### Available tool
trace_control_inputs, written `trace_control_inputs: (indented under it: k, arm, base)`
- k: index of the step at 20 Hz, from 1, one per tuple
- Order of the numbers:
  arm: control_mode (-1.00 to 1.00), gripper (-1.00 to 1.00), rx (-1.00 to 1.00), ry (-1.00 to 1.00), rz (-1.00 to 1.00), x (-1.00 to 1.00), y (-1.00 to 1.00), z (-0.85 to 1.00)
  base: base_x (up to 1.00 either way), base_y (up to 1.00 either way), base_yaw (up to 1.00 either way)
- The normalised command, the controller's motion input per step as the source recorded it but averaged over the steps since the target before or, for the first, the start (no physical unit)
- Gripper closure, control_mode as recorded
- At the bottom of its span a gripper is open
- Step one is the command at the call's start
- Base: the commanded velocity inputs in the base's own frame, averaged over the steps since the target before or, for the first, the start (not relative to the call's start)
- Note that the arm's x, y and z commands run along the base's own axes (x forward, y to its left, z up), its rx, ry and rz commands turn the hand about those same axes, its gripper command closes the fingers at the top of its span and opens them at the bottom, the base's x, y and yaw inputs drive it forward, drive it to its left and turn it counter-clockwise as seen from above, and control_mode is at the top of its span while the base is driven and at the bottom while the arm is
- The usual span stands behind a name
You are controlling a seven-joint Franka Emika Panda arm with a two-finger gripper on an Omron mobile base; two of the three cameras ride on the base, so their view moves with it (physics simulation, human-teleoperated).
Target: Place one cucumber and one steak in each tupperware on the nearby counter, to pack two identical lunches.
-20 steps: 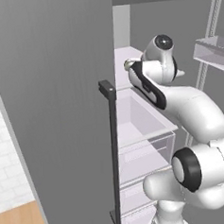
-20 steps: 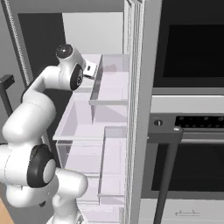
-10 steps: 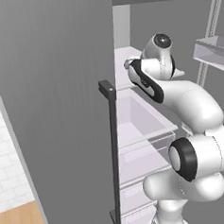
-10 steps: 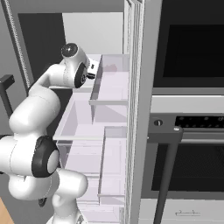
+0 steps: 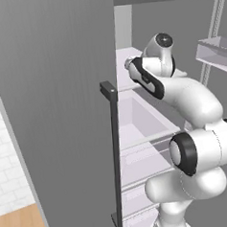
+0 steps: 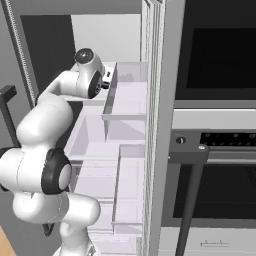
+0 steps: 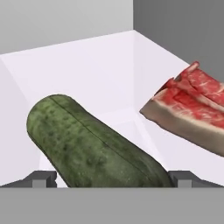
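A dark green, bumpy cucumber [image 7: 96, 144] lies on the white fridge shelf [image 7: 87, 65], its near end between my two fingertips. My gripper [image 7: 113, 180] is open, with one tip on each side of the cucumber and neither visibly pressing on it. A bright red steak [image 7: 192, 109] with pale streaks rests just to the right of the cucumber, apart from it. In the right base view my hand [image 6: 106, 80] reaches into the upper shelf, where the steak [image 6: 126, 78] shows as a pink patch. The tupperware and the counter are out of view.
The grey fridge door [image 5: 52, 105] stands open on the left, with a dark vertical handle [image 5: 113, 154]. Clear drawers [image 6: 125, 165] sit below the shelf. A built-in oven [image 6: 215, 150] with a bar handle is on the right. A door bin [image 5: 217, 55] hangs at the upper right.
My arm has stretched a little deeper into the fridge shelf. The jaws have stayed open.
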Motion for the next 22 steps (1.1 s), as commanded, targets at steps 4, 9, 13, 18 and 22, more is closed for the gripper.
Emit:
trace_control_inputs:
  k: [4,9,13,18,22]
  arm:
    - [-1.0,-1.0,-0.03,0.0,0.09,0.11,0.0,-0.18]
    - [-1.0,-1.0,-0.07,0.0,0.13,0.0,0.04,-0.19]
    - [-1.0,-1.0,-0.08,0.0,0.16,0.0,0.09,-0.06]
    - [-1.0,-1.0,-0.05,0.0,0.17,0.1,0.01,-0.03]
    - [-1.0,1.0,-0.04,0.0,0.18,0.16,0.01,-0.12]
  base:
    - [0.0,0.0,0.0]
    - [0.0,0.0,0.0]
    - [0.0,0.0,0.0]
    - [0.0,0.0,0.0]
    - [0.0,0.0,0.0]
